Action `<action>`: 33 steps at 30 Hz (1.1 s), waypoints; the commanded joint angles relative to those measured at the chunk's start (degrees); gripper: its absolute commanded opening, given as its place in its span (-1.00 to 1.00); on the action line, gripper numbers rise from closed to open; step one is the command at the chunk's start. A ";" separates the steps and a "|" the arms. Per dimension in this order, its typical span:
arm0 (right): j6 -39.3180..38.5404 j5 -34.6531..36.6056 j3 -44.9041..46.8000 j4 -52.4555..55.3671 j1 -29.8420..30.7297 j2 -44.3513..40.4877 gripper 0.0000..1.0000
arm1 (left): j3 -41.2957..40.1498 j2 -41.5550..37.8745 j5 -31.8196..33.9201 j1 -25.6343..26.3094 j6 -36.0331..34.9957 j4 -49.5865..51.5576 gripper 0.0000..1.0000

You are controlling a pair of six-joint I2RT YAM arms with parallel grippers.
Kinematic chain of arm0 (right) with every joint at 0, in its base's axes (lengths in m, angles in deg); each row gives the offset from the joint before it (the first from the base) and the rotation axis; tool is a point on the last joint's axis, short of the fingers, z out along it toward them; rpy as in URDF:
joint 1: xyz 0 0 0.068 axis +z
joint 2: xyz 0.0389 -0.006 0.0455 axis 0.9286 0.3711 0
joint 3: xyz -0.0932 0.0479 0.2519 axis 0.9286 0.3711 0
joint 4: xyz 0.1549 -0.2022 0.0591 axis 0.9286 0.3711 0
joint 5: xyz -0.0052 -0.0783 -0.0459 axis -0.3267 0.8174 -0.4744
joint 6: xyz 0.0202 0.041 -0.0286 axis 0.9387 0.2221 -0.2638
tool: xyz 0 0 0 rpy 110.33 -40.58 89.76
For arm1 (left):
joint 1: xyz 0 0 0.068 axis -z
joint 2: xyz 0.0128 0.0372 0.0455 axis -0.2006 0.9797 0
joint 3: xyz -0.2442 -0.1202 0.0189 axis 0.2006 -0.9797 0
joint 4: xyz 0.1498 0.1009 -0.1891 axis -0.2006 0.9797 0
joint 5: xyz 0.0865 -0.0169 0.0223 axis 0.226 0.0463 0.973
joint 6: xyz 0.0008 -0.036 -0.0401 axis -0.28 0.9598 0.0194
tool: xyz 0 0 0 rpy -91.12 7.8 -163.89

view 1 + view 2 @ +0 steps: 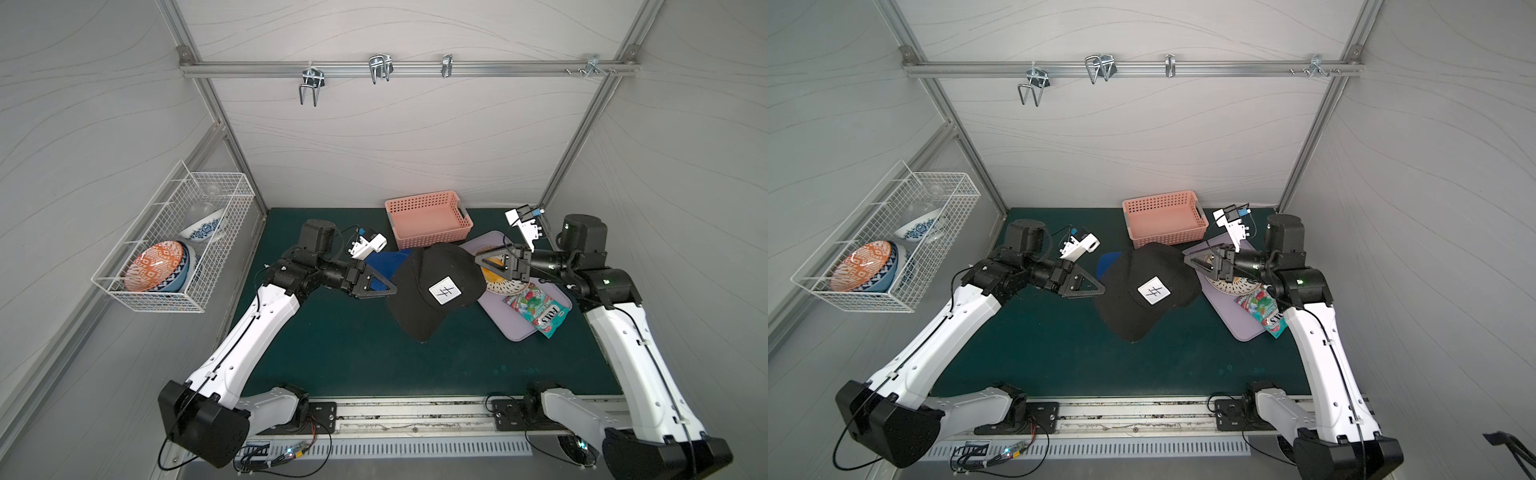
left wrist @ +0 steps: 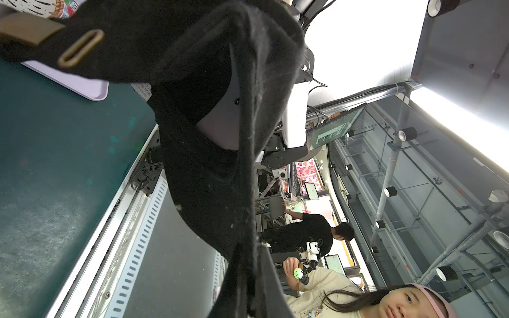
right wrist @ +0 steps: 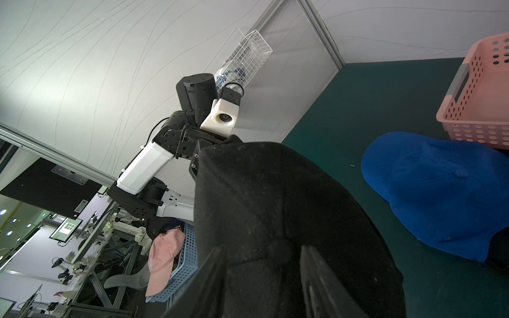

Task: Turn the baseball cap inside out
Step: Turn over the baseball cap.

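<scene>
Holds black fabric baseball cap with white square patch (image 1: 444, 291) lifted over dark green mat (image 1: 332, 353), stretched between both arms, probably to spread the opening for pushing the crown through. Clenched on one rim edge, left gripper (image 1: 392, 287); straddling cloth opposite, right gripper (image 1: 478, 259), grasp impossible to tell. Counted: two caps, including blue cloth cap (image 1: 384, 262); one pink perforated plastic basket (image 1: 419, 198); one lilac plastic tray (image 1: 515, 328).

Both arms (image 1: 266, 316) wear white shells, black joints, black cables, white wrist cameras (image 1: 368, 245).
</scene>
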 commanded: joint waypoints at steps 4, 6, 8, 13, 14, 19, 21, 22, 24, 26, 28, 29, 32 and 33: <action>-1.80 -0.12 -0.74 0.80 1.40 0.99 -0.06 | 0.31 -1.47 -2.39 0.65 -0.15 -2.70 -1.00; -2.11 -0.02 -0.67 1.05 2.35 1.43 -0.07 | 0.31 -1.49 -2.49 0.82 0.29 -3.19 -1.00; -2.35 0.63 -0.15 1.10 2.86 1.69 -0.07 | 0.38 -1.51 -2.62 0.99 0.53 -3.73 -1.00; -1.74 -0.37 0.26 0.43 3.62 1.89 -0.34 | -0.04 -1.22 -2.50 1.00 0.56 -4.00 -1.00; -1.68 -0.39 0.24 0.40 3.68 1.81 -0.43 | -0.21 -1.23 -2.46 1.00 0.52 -4.13 -1.00; -2.51 2.51 0.12 1.49 3.62 0.36 -0.65 | -1.36 -0.67 -2.81 0.84 -0.06 -4.48 -1.00; -3.15 4.77 0.03 2.64 3.59 -0.06 -0.79 | -2.25 -0.14 -3.14 0.75 -0.54 -4.37 -1.00; -3.54 5.96 0.04 3.54 3.63 -0.42 -0.87 | -2.97 0.13 -3.22 0.67 -0.99 -4.20 -1.00; -3.81 9.35 0.39 4.59 3.68 -1.21 -0.95 | -4.30 0.66 -3.22 0.31 -2.77 -3.23 -1.00; -4.09 15.09 1.29 5.91 4.38 -2.55 -1.00 | -6.39 1.23 -2.97 -0.35 -4.64 -2.32 -0.87; -3.96 24.86 2.74 7.07 6.97 -4.28 -1.00 | -8.76 1.79 -1.87 -1.29 -6.58 -1.80 -0.64; -2.96 29.94 3.67 7.04 8.65 -5.27 -1.00 | -10.31 2.22 -0.90 -1.70 -7.61 -1.60 -0.44; 3.40 46.26 7.74 5.06 17.46 -8.13 -1.00 | -13.89 4.92 1.99 -2.95 -11.96 0.37 -0.15; 5.79 51.47 8.62 4.72 19.93 -8.97 -1.00 | -14.18 5.87 3.14 -3.11 -14.44 2.26 -0.10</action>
